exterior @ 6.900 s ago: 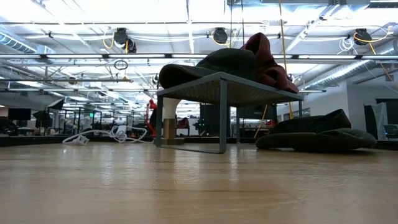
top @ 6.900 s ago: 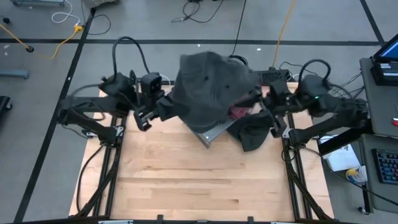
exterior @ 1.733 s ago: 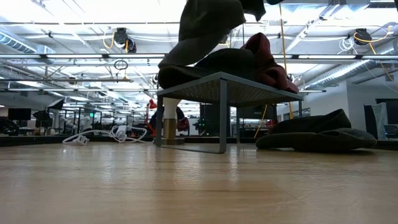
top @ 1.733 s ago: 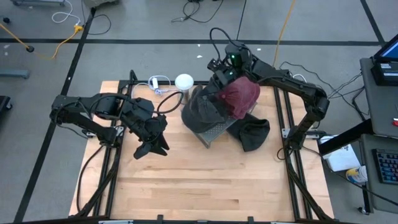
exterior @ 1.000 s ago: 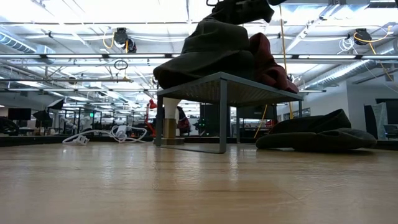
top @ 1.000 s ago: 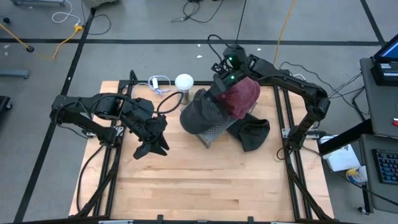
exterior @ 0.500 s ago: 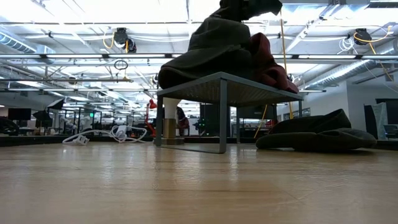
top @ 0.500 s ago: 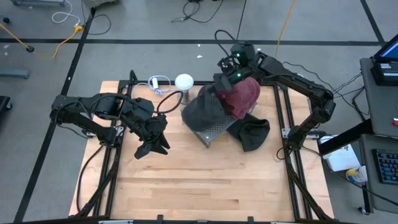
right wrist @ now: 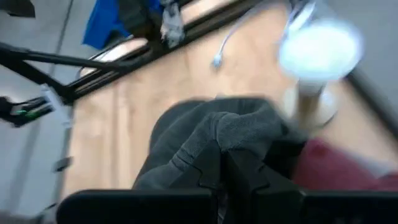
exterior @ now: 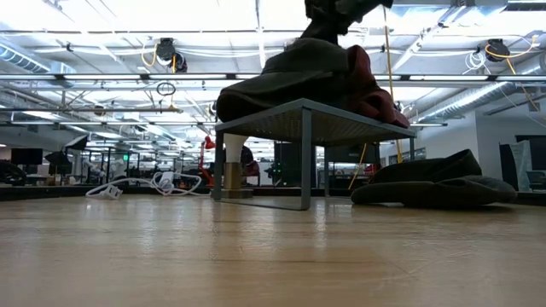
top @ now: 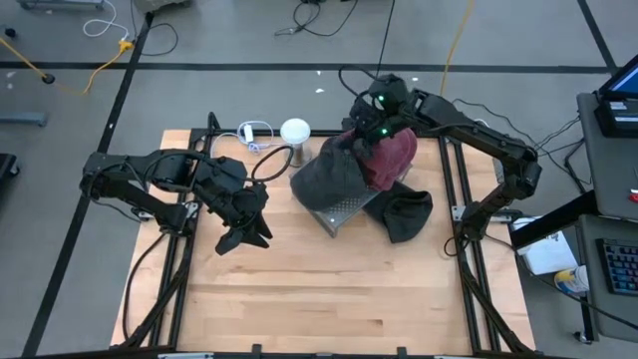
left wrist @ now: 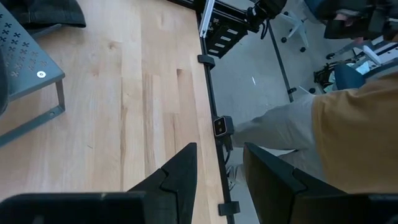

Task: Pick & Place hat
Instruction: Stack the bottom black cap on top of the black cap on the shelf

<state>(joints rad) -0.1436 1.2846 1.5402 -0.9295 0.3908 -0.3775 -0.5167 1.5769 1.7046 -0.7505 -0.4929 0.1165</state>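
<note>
robotics lab in an open industrial hall
a wooden table [top: 319,289] stands on a grey concrete floor [top: 80,199] strewn with cables [top: 329,15]; the low view shows bright ceiling lights [exterior: 128,13], pipes and ducts overhead.

I see a dark gray hat [top: 329,175] bunched up on the left side of a small metal rack [top: 344,211], at the far middle of the bench [top: 319,289]. Its top is pulled up by my right claw [top: 357,138], pinched shut on the cloth. A red hat [top: 391,160] sits just beside it. Another dark hat [top: 407,213] lies flat on the bench, right of the rack.
</note>
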